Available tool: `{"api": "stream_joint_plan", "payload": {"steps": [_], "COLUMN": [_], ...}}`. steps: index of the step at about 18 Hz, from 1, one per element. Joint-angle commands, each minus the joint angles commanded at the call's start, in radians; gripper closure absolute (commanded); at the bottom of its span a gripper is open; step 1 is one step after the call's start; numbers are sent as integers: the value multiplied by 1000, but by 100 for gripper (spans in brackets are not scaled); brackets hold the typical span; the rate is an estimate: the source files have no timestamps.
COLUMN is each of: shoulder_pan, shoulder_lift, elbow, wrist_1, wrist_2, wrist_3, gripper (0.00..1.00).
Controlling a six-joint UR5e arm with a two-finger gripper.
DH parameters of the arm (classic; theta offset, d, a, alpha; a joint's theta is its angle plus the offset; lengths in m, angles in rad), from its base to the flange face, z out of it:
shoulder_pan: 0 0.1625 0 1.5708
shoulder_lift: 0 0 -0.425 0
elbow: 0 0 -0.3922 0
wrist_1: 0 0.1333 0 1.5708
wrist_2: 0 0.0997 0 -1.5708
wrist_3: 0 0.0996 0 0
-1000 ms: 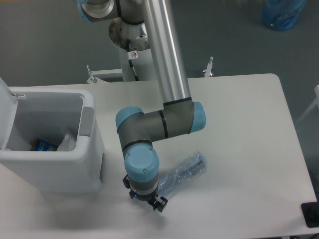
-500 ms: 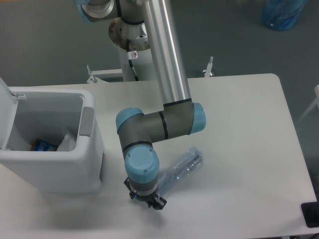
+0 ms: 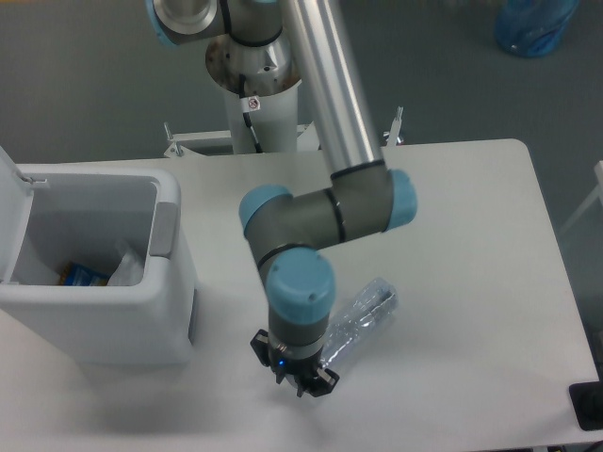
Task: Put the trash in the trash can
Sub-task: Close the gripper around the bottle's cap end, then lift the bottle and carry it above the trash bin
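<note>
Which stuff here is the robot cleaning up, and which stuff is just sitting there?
Part of the job:
- clear plastic bottle, held in the gripper, being lifted off the table
- trash can, lid open, with a white carton piece already inside

Just lying about:
- blue-and-yellow wrapper in the can
- blue jug on the floor
- black object at the table's corner

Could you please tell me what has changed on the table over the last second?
The arm has swung to the right in the picture, carrying the hand with it and slightly lower in frame. The clear plastic bottle shifted a little the same way, its near end hidden under the wrist, held in the gripper. The trash can, lid open, stayed put with its contents.
</note>
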State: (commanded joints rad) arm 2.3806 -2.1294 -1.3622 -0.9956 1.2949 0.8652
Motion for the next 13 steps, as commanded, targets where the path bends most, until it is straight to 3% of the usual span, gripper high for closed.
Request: {"api": "stream_joint_plan", "payload": {"steps": [9, 13], "shoulder_pan": [75, 88], "shoulder_lift": [146, 190], "elbow": [28, 52], "wrist_1": [-9, 1], "wrist_2": [-275, -390], "wrist_3": [-61, -155], "gripper": [100, 100]}}
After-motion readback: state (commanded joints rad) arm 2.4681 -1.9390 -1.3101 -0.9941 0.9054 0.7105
